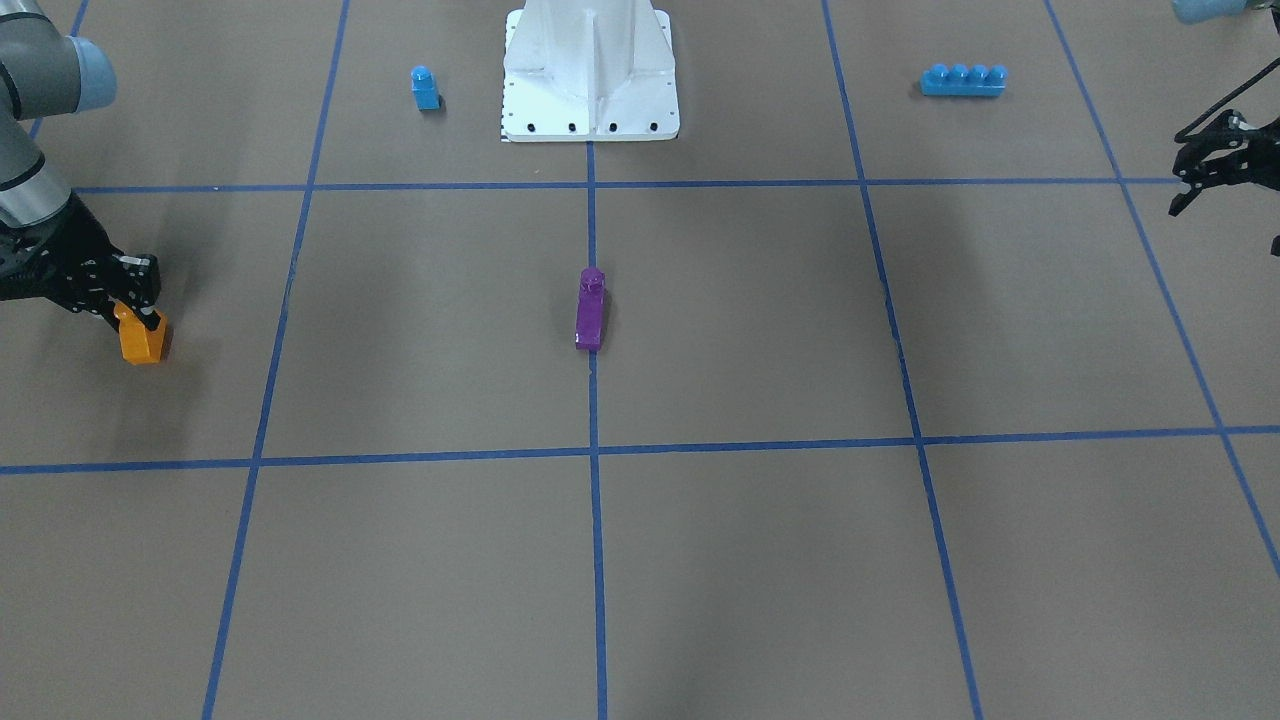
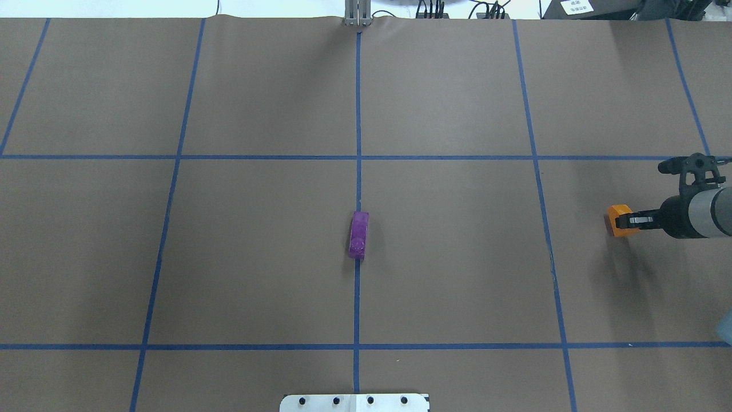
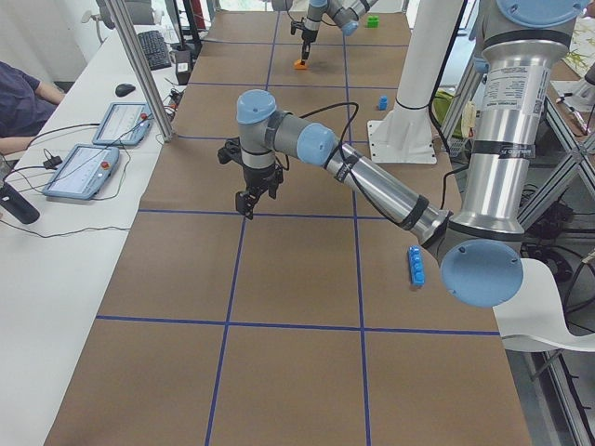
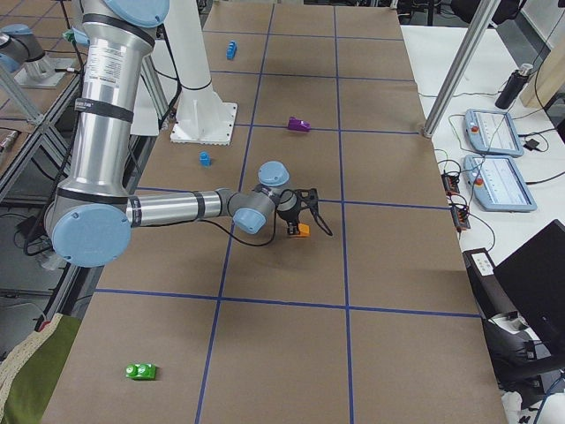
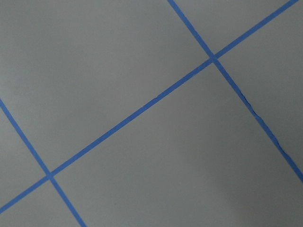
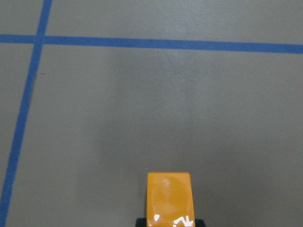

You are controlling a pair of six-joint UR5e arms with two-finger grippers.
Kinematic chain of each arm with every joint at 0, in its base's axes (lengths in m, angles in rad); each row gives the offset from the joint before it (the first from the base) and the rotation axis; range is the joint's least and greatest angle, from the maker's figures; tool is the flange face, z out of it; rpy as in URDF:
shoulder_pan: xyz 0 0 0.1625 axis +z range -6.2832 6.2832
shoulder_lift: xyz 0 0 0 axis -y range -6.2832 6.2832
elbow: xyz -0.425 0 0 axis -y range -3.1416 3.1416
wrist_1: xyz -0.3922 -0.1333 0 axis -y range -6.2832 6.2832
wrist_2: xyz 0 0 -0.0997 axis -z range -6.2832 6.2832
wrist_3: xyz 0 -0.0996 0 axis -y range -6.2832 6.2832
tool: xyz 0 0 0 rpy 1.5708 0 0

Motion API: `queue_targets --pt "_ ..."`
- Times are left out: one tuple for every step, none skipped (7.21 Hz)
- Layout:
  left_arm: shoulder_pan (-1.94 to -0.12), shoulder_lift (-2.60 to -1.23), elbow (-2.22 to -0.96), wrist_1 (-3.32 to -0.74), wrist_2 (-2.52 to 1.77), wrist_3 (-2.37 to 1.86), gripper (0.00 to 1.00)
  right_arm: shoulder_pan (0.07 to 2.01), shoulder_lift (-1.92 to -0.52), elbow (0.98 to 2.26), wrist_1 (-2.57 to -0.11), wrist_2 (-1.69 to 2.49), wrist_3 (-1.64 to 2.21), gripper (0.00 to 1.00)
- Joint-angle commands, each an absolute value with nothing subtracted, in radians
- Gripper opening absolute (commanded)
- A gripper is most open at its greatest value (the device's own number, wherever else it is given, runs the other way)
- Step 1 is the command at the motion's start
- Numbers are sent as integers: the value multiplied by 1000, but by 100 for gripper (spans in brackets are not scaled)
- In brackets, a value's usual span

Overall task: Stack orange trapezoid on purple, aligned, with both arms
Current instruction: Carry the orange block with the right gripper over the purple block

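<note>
Brown paper covered the table (image 2: 457, 257), gridded with blue tape (image 2: 358, 114). The right gripper (image 2: 630, 220) pinched the orange trapezoid (image 1: 143, 342). The left gripper (image 3: 247, 203) hung with fingers spread.

You could read the left end effector (image 1: 1225, 200): out by the counter's left edge, the front view's border cut off one side of it, but its jaws were clearly open. The right end effector (image 1: 140, 315) covered the top of the orange trapezoid (image 1: 140, 345), hiding its stud, and the wrist view clipped the brick at its lower border too. Overhead, the right arm (image 2: 703, 213) ran off past the counter's right edge. The white base plate (image 2: 354, 403) was cropped at the robot-side edge. Near the robot-side right corner, a green object (image 4: 141, 371) was too small to name.
</note>
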State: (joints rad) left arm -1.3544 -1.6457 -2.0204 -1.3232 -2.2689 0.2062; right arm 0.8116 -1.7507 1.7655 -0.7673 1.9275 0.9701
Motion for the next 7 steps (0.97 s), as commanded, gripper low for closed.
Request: queue_targets --pt "-1484 -1615 -1913 -1376 -2273 216 100 821 -1644 1842 -930 1956 979 0" --pt "-1532 -1603 -1902 -1379 -2273 228 100 819 -1590 1950 -1122 1957 985 0" --pt "-1596 -1577 -1870 -1378 -2281 347 100 818 -1486 2013 -1322 1957 994 0" --pt "-1618 -1568 -1862 -1376 -2328 365 100 771 -1335 2011 -1482 1954 1082 0" --pt "-1634 -1548 -1871 -1376 -2329 367 100 691 -1177 1996 -1622 1941 1171 0" --pt "-1635 -1546 -1871 -1376 -2329 367 100 625 -1069 1985 -1697 1901 1251 0" --pt "-1635 -1545 -1871 -1376 -2329 367 100 573 -986 1933 -1701 1857 1329 0"
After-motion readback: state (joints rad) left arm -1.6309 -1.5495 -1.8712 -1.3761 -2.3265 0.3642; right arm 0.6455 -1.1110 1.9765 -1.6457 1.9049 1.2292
